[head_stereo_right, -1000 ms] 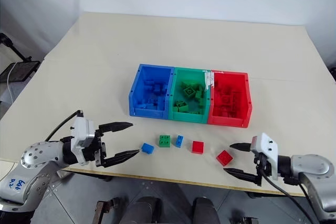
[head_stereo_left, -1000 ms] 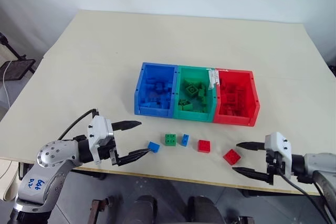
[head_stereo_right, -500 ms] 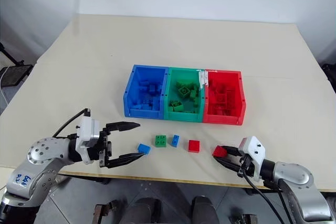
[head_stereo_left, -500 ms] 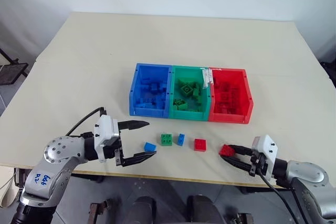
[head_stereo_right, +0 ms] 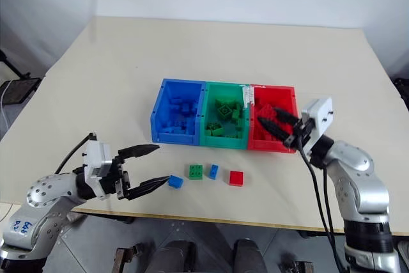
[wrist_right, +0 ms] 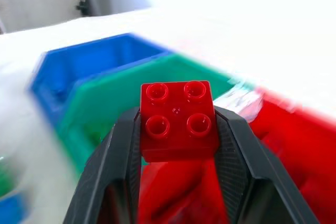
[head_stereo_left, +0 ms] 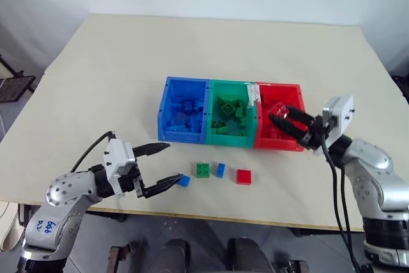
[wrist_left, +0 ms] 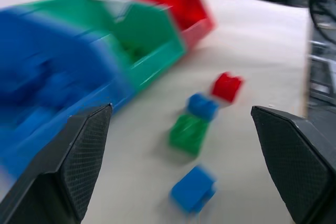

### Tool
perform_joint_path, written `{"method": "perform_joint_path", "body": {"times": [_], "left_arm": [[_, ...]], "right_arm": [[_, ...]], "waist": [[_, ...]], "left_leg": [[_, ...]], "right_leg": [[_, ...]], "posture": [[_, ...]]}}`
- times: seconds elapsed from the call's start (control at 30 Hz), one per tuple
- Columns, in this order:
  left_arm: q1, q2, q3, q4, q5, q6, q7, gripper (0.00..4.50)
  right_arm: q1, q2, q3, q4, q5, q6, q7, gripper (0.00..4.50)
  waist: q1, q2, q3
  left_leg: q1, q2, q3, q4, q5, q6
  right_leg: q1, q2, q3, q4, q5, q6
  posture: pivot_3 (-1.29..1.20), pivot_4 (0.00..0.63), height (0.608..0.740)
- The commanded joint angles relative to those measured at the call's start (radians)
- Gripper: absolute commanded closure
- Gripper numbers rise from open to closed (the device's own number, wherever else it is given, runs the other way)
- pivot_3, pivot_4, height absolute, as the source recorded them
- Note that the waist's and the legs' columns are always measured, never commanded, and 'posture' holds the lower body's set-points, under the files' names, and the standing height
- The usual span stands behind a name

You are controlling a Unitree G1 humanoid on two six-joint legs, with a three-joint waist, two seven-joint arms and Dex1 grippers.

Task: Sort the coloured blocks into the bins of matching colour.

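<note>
Four loose blocks on the surface, one more in the right fingers. Right gripper (wrist_right: 177, 129) is clenched on a red block (wrist_right: 178, 120), studs showing toward the wrist camera, one finger on each flank. From the head views that gripper (head_stereo_left: 281, 121) hangs over the near wall of the red bin (head_stereo_left: 298, 108), fingertips pointing inward toward the green bin (head_stereo_left: 232, 140). The held block sits at the fingertips, above the red compartment's heap as far as I can tell; whether it is fully past the near rim cannot be judged from above.

Key relation for the drop: the bin's open mouth lies directly below and slightly beyond the fingertips, with the green compartment next door on the side the fingers point to. Judgement: releasing here or a touch deeper lands it in red; overshooting along the pointing direction risks the green side.

Left gripper (head_stereo_left: 156, 167) released, fingers spread wide, level above the surface. A blue block (head_stereo_left: 183, 181) lies just beyond the lower fingertip (head_stereo_left: 171, 181), nearly touching it, slightly off the midline between the fingers toward that lower one. Wrist view puts the same blue block (wrist_left: 193, 188) between the two fingers (wrist_left: 79, 166) and nearest of the row. Farther out along the same line: green block (head_stereo_left: 204, 170), a second blue block (head_stereo_left: 220, 170), then a red block on the surface (head_stereo_left: 243, 176). The blue bin (head_stereo_left: 183, 137) stands off past the upper finger.

Left arm is plainly nearer the loose blue and green pieces; right arm is occupied at the bins.
</note>
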Motion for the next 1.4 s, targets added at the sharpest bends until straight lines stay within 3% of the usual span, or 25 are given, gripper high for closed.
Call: {"method": "perform_joint_path", "body": {"times": [0.03,0.3,0.57,0.67,0.8,0.9,1.13,1.27,1.4], "left_arm": [[0.030,0.010,0.053,-0.014,-0.008,-0.011,0.016,0.00],[0.015,0.022,0.078,-0.009,-0.022,0.011,0.039,0.00],[-0.102,0.029,-0.018,0.060,0.015,-0.037,-0.043,0.00],[-0.175,0.022,-0.074,0.108,0.046,-0.038,-0.052,0.00],[-0.235,0.006,-0.125,0.142,0.058,-0.045,-0.072,0.00],[-0.252,0.001,-0.132,0.152,0.051,-0.048,-0.082,0.00],[-0.174,0.017,-0.054,0.148,0.043,-0.081,-0.079,0.00],[-0.069,0.037,0.022,0.137,0.031,-0.092,-0.091,0.00],[-0.016,0.047,0.050,0.117,0.030,-0.100,-0.097,0.00]], "right_arm": [[-0.050,0.005,0.032,0.110,-0.087,-0.059,-0.018,2.66],[-0.088,-0.020,0.019,0.218,-0.141,-0.191,0.038,0.04],[0.143,-0.179,-0.159,0.144,-0.017,-0.287,0.310,0.04],[0.244,-0.284,-0.208,0.189,-0.025,-0.302,0.428,0.04],[0.284,-0.336,-0.227,0.262,-0.039,-0.342,0.488,0.04],[0.277,-0.336,-0.195,0.262,-0.040,-0.328,0.521,0.04],[0.252,-0.278,-0.010,0.019,0.029,-0.144,0.536,0.04],[0.171,-0.229,0.165,-0.080,-0.017,-0.015,0.471,0.04],[0.136,-0.205,0.245,-0.090,-0.055,0.008,0.467,0.04]], "waist": [[0.002,0.000,0.000],[-0.004,0.000,0.000],[0.004,0.000,0.000],[0.000,0.001,0.000],[-0.010,0.000,0.000],[-0.017,0.000,0.000],[-0.019,0.001,0.000],[-0.019,0.000,0.000],[0.000,0.001,0.000]], "left_leg": [[0.000,-0.001,-0.001,0.000,0.000,0.001],[-0.001,-0.005,-0.001,0.000,-0.001,0.003],[-0.001,-0.006,-0.003,0.000,-0.001,0.004],[0.000,-0.006,-0.002,0.001,-0.001,0.004],[0.001,-0.005,0.001,0.001,0.000,0.004],[0.002,-0.003,0.003,0.001,0.000,0.003],[0.002,0.000,0.003,0.002,0.001,0.002],[0.002,0.000,0.003,0.002,0.001,0.002],[0.001,0.000,0.001,0.002,0.000,0.001]], "right_leg": [[0.000,-0.001,0.000,0.000,0.000,0.000],[0.000,-0.001,-0.007,0.001,0.000,0.000],[0.002,0.000,-0.008,0.001,0.000,0.000],[0.003,0.000,-0.010,0.000,0.000,0.000],[0.004,0.001,-0.010,-0.001,0.000,0.001],[0.003,0.001,-0.009,0.000,0.000,0.001],[0.003,0.000,-0.008,0.001,0.000,0.001],[0.002,-0.001,-0.008,0.000,0.000,0.001],[0.002,-0.001,-0.006,-0.001,0.000,0.001]], "posture": [[0.00,0.150,0.740],[0.00,0.150,0.740],[0.00,0.150,0.740],[0.00,0.150,0.740],[0.00,0.150,0.740],[0.00,0.150,0.740],[0.00,0.150,0.740],[0.00,0.150,0.740],[0.00,0.150,0.740]]}}
